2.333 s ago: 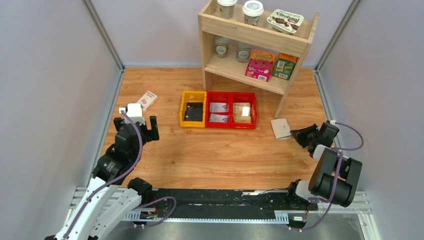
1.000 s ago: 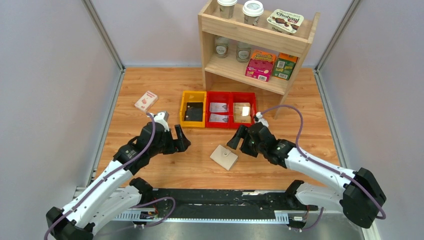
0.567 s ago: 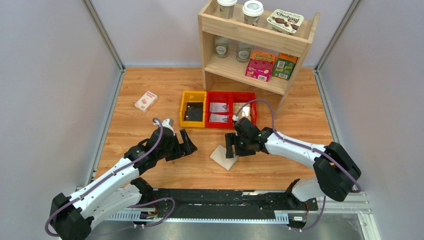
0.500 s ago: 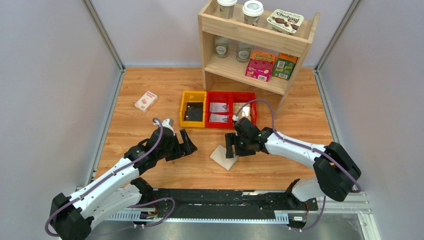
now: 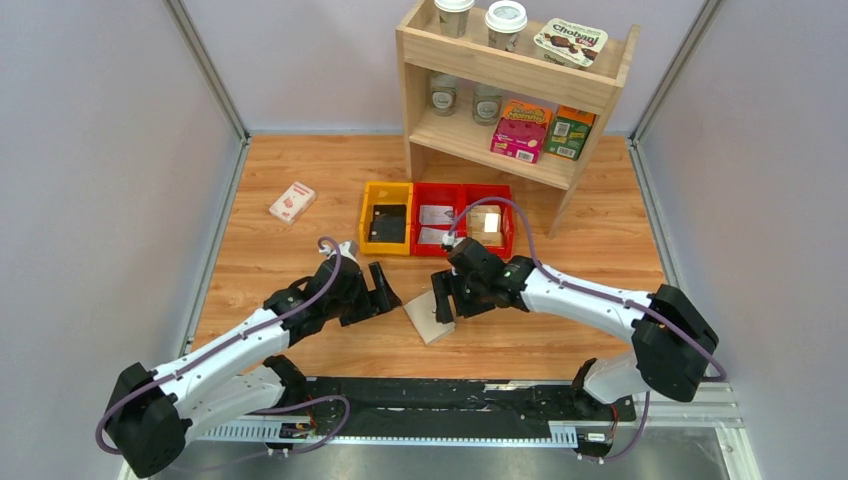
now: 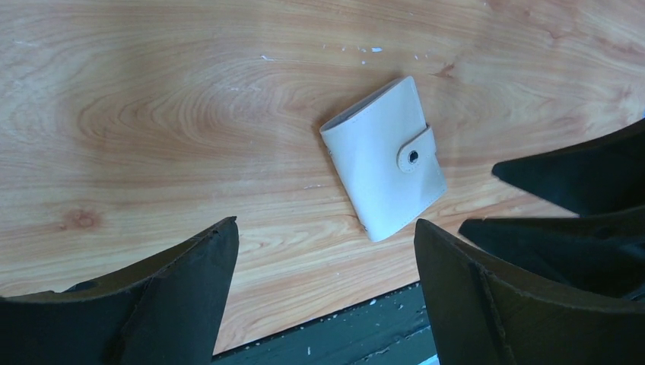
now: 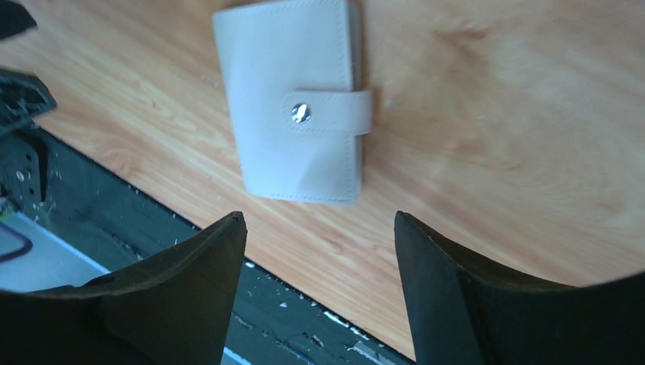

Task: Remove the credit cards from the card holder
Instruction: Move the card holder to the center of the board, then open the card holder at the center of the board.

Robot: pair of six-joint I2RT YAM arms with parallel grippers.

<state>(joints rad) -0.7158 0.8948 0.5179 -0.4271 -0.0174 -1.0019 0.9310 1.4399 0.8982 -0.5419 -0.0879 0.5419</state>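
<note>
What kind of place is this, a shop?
Probably a robot test booth, not a shop: plain grey walls box in a wooden table, left arm and right arm are bolted at its near edge, and a small shelf holds cups and boxes.

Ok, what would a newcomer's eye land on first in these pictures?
The closed cream card holder lies flat on the wooden table, snap fastened, with the left claw and right claw open on either side. Behind stand red and yellow bins and a stocked wooden shelf.

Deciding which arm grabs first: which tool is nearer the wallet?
Right. The right tool is at the wallet's far-right corner; the left tool stands apart, off its left side.
</note>
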